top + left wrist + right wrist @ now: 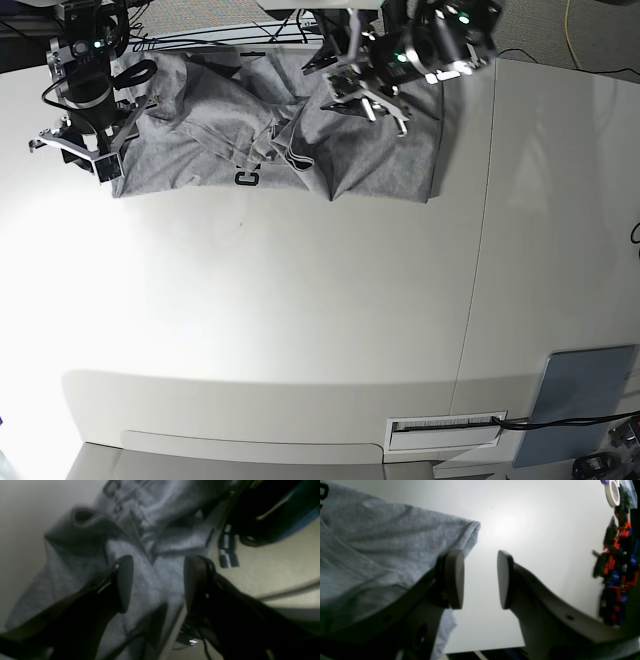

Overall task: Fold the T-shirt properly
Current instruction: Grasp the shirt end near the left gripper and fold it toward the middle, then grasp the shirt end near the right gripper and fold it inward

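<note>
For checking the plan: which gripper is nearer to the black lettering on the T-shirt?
Right gripper, at the shirt's far corner; left gripper hangs above the T-shirt's other part.

T-shirt: heather-grey, mottled weave; black block lettering on folded edge between claws. Table: plain white, glossy. Left claw: black, matte pads. Right claw: dark grey-black. Pad, far from both claws: flat blue-grey. Clutter right of right claw: red, blue, black parts; tape roll white.
</note>
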`<action>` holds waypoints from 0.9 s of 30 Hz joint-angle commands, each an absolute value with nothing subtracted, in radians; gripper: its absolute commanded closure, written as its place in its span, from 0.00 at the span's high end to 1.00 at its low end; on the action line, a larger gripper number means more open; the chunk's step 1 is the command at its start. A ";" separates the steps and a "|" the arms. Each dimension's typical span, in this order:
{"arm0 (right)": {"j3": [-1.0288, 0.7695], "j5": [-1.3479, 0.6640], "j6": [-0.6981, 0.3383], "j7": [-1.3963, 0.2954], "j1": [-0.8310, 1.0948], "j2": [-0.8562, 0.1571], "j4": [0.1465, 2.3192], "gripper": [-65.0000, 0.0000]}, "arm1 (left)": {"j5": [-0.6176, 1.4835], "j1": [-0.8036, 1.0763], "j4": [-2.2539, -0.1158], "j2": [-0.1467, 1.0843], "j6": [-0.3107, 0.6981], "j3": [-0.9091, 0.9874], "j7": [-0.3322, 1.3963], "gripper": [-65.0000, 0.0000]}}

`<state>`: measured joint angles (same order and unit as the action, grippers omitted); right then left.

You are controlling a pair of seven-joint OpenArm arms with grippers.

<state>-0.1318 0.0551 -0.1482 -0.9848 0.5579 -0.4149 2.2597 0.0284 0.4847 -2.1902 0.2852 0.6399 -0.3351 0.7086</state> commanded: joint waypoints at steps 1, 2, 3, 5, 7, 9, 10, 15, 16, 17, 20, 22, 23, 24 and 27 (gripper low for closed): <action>-0.139 0.081 -0.130 -0.964 0.569 -0.424 2.275 0.34 | 0.003 0.488 -2.201 0.302 0.625 -0.365 0.675 0.50; -0.139 0.093 -0.120 -0.965 0.577 -0.424 2.275 0.34 | -0.039 0.488 -2.194 0.318 0.614 -0.399 0.663 0.49; -0.139 0.109 -0.107 -0.964 0.587 -0.424 2.275 0.34 | -0.081 0.488 -2.186 0.335 0.596 -0.431 0.651 0.48; -0.139 0.138 -0.095 -0.965 0.600 -0.424 2.275 0.34 | -0.172 0.488 -2.172 0.371 0.556 -0.496 0.625 0.48; -0.139 0.160 -0.087 -0.970 0.604 -0.424 2.275 0.34 | -0.259 0.487 -2.164 0.402 0.504 -0.551 0.603 0.48; -0.139 0.168 -0.079 -0.971 0.604 -0.424 2.275 0.34 | -0.318 0.487 -2.155 0.424 0.455 -0.591 0.594 0.48; -0.139 0.170 -0.077 -0.971 0.604 -0.424 2.275 0.34 | -0.339 0.487 -2.150 0.432 0.432 -0.603 0.593 0.48; -0.139 0.170 -0.076 -0.971 0.604 -0.424 2.275 0.34 | -0.406 0.482 -2.096 0.435 0.343 -0.590 0.594 0.48; -0.139 0.170 -0.076 -0.970 0.604 -0.424 2.275 0.34 | -0.405 0.482 -2.086 0.435 0.336 -0.579 0.594 0.48; -0.139 0.170 -0.076 -0.970 0.604 -0.424 2.275 0.34 | -0.405 0.482 -2.077 0.435 0.336 -0.567 0.594 0.48; -0.139 0.170 -0.076 -0.970 0.604 -0.424 2.275 0.34 | -0.404 0.482 -2.046 0.435 0.337 -0.538 0.593 0.41; -0.139 0.170 -0.076 -0.969 0.604 -0.424 2.275 0.34 | -0.403 0.482 -2.035 0.435 0.337 -0.525 0.593 0.24; -0.139 0.170 -0.077 -0.968 0.604 -0.424 2.275 0.34 | -0.400 0.482 -2.034 0.435 0.337 -0.521 0.593 0.12; -0.139 0.170 -0.076 -0.968 0.604 -0.424 2.275 0.34 | -0.389 0.482 -2.034 0.435 0.336 -0.520 0.592 0.02; -0.139 0.170 -0.077 -0.965 0.603 -0.424 2.275 0.34 | -0.328 0.482 -2.036 0.435 0.311 -0.520 0.552 0.00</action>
